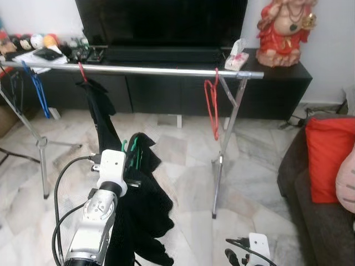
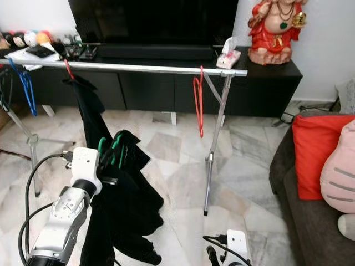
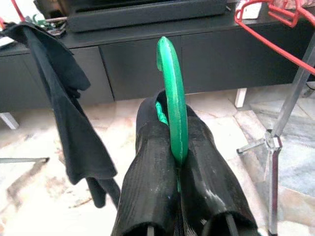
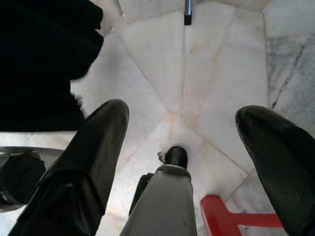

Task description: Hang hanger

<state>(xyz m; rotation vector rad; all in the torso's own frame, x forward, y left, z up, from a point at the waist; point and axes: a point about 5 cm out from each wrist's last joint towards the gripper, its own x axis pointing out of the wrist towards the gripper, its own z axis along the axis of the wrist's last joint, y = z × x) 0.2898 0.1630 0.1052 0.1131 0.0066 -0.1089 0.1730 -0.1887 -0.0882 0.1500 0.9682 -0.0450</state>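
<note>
Green hanger (image 3: 172,103) gripped by the left gripper (image 3: 178,160), below the rail.

Its hook rises between the two black fingers (image 3: 152,182), which are closed tight on it; a black garment (image 1: 145,205) droops from it beside the left arm; the silver rail (image 1: 161,70) runs across at 12 o'clock, carrying a red hanger (image 1: 212,108) at 1 o'clock, a blue hanger (image 1: 37,91) at 10 o'clock and another black garment (image 1: 102,119) at 11 o'clock; the right gripper (image 4: 183,147) hangs low over the marble floor (image 4: 206,73), fingers spread wide.

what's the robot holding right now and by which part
The left end effector is shut on the green hanger, gripping its hook, with a black garment hanging from it. The right end effector is open and holds nothing.
</note>
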